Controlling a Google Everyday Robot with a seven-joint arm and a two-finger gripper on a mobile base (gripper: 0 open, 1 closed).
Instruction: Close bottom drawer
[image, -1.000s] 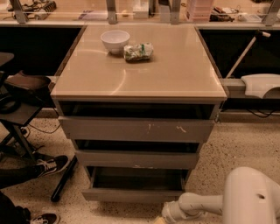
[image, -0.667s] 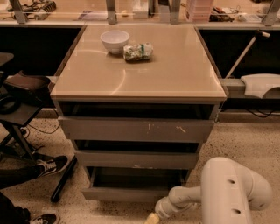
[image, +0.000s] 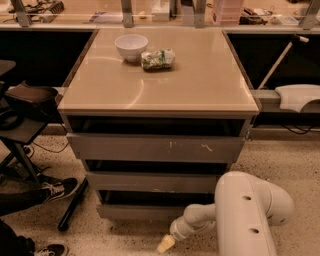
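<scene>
Over the last second the arm (image: 250, 215) swung leftward along the bottom edge of the frame, bringing the gripper (image: 166, 244) low at bottom centre, just below the front panel of the bottom drawer (image: 145, 212). Whether the gripper was spread or pressed together could not be told. The drawer now stood pushed in at lower centre, a dark gap above it, but the closing push looked finished.

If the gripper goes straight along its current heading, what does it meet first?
Probably the speckled floor: the gripper, low in front of the bottom drawer, points down-left, past its front panel. Depth is unclear.
</scene>
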